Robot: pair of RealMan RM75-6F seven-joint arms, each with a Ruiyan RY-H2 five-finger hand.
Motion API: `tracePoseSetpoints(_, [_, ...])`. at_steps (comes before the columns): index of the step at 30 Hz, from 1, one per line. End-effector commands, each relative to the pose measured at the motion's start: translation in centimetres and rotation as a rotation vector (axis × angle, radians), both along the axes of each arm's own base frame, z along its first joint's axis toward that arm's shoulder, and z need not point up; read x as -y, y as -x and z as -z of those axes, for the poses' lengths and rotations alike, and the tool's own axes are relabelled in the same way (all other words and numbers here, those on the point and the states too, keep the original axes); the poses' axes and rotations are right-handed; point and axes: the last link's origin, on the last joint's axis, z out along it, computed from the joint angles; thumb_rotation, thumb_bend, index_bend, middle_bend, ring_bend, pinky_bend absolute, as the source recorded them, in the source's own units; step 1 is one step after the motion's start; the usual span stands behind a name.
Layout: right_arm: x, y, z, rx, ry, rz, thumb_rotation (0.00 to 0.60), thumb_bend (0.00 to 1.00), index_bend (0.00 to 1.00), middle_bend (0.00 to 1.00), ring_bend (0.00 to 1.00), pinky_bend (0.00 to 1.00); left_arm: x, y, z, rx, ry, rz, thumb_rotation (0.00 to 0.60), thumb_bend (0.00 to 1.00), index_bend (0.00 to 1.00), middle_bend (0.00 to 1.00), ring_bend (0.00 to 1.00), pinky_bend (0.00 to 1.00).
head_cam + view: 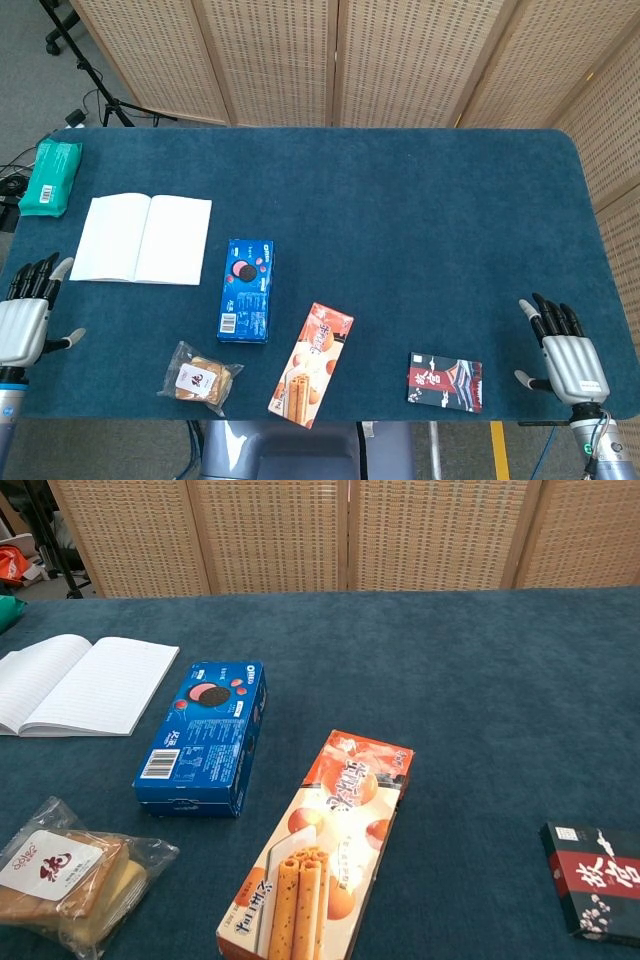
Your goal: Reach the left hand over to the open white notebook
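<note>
The open white notebook (142,239) lies flat on the blue table at the left, also seen in the chest view as the notebook (80,685). My left hand (26,320) hovers at the table's near left edge, below and left of the notebook, fingers apart and holding nothing. My right hand (566,357) sits at the near right edge, fingers spread and empty. Neither hand shows in the chest view.
A green pack (52,178) lies at the far left. A blue cookie box (246,289) sits right of the notebook. A bagged snack (201,378), an orange wafer box (312,364) and a dark box (445,381) line the front edge.
</note>
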Motion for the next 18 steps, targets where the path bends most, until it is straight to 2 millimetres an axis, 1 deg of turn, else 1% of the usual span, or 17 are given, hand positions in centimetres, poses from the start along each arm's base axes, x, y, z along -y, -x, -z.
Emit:
tracePoseSetpoints(1, [0.01,0.02,0.03,-0.001,-0.002,0.002,0.600,0.10,0.05,0.00,0.00,0.00,-0.03,0.05,0.03,-0.001,0.001,-0.002,0.600,0.03,0.00,0.00,0.00,0.00])
tracePoseSetpoints(18, [0.04,0.04,0.10,-0.004,-0.003,0.004,0.600,0.10,0.05,0.00,0.00,0.00,-0.07,0.06,-0.10,0.002,-0.003,0.000,0.600,0.03,0.00,0.00,0.00,0.00])
